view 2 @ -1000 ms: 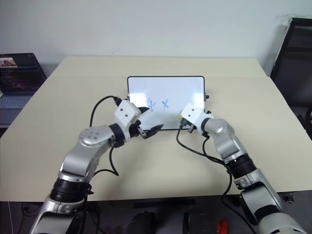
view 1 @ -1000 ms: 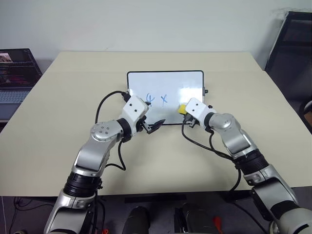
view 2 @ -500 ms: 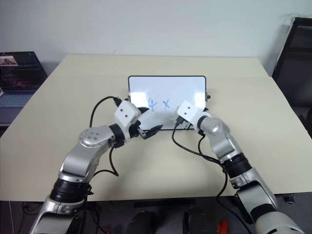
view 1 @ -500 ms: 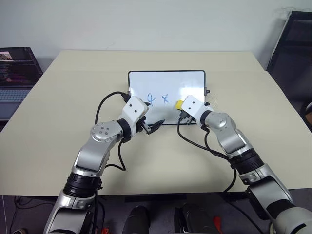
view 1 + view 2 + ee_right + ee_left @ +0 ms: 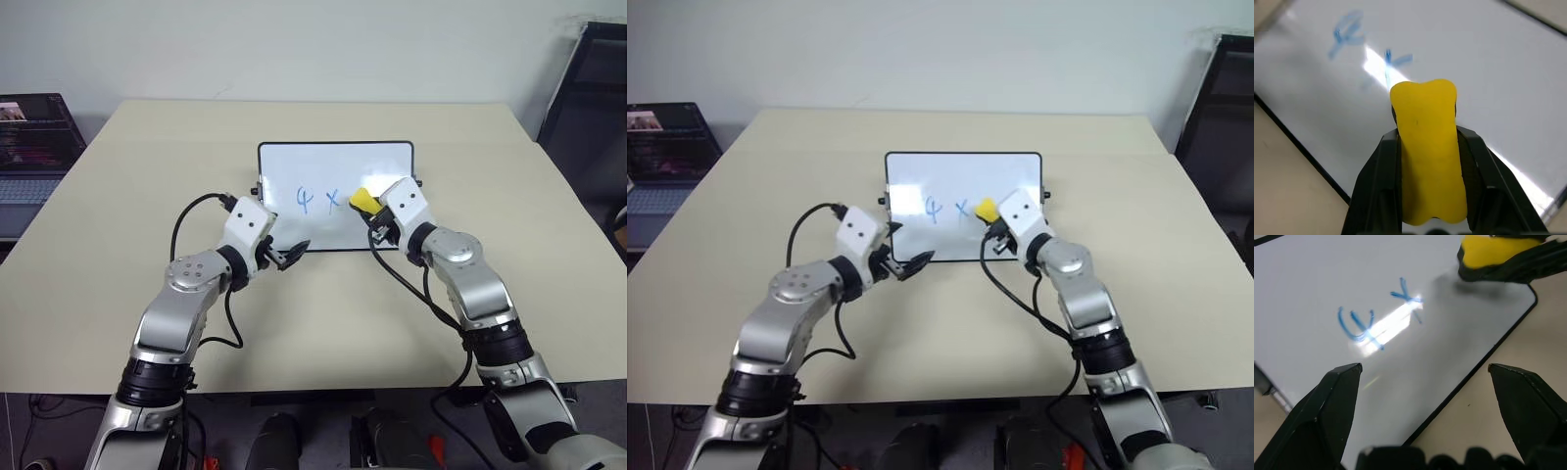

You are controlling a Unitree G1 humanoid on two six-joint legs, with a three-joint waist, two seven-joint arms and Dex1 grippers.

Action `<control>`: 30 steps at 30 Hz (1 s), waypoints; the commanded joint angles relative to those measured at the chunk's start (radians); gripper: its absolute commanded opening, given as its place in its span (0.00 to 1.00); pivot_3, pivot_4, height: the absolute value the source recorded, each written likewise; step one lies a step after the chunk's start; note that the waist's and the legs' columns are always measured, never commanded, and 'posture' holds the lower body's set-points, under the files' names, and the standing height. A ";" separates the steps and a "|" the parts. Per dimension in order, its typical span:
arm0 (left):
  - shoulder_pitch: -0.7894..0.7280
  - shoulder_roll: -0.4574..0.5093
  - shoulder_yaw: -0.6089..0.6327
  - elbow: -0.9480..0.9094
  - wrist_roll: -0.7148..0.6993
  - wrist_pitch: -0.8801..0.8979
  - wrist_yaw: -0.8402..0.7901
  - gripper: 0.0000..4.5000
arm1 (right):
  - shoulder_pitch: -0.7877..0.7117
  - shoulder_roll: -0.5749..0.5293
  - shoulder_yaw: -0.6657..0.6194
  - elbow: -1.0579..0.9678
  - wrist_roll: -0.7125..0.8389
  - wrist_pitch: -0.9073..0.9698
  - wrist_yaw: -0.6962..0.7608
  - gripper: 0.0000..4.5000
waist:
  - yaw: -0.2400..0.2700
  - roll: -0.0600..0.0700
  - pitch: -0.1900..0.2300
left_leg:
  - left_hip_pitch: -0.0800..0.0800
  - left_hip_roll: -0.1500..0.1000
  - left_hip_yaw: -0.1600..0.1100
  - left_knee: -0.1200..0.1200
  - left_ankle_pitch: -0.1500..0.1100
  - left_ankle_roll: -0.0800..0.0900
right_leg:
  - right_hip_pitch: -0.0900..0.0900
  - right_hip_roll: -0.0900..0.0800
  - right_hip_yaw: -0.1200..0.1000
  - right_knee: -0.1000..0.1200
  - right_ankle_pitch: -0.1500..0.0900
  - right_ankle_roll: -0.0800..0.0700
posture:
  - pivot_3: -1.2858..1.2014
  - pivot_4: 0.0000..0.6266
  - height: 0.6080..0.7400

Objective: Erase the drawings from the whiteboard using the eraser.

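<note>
Holding the eraser: the right gripper [image 5: 1427, 161] is clamped on the eraser [image 5: 1427, 147], its two fingers pressing the long yellow sides, with the free end sticking out over the board.
Eraser, place: over the right half of the whiteboard [image 5: 333, 162], just beside the blue "x"; whether its dark underside touches the surface I cannot tell.
Eraser, handling: judged light and slightly soft, since its sides look pinched in at the waist; a grip across the middle of the long sides suits it, leaving the dark face free to rub.
Drawings: the drawings [image 5: 1376, 318] show a "4" and an "x", both unerased; no "3" is visible.
Whiteboard, place: flat on the table [image 5: 118, 245], nearer its far edge, midway between the side edges.
Whiteboard, handling: judged stiff, thin and glossy, so likely to slide under a push; best steadied at its black frame or side knobs.
Left gripper: the left gripper [image 5: 292, 254] hovers with fingers apart, empty, at the board's near edge towards its left corner.
</note>
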 commanded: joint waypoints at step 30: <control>-0.014 0.002 0.067 0.052 -0.031 -0.001 0.071 1.00 | -0.028 -0.026 0.079 -0.019 0.011 -0.097 -0.017 0.25 | 0.007 0.000 0.000 | -0.002 0.000 -0.003 0.001 0.000 0.000 | 0.000 0.000 -0.004 -0.004 0.000 0.000 | 0.52 0.24 1.00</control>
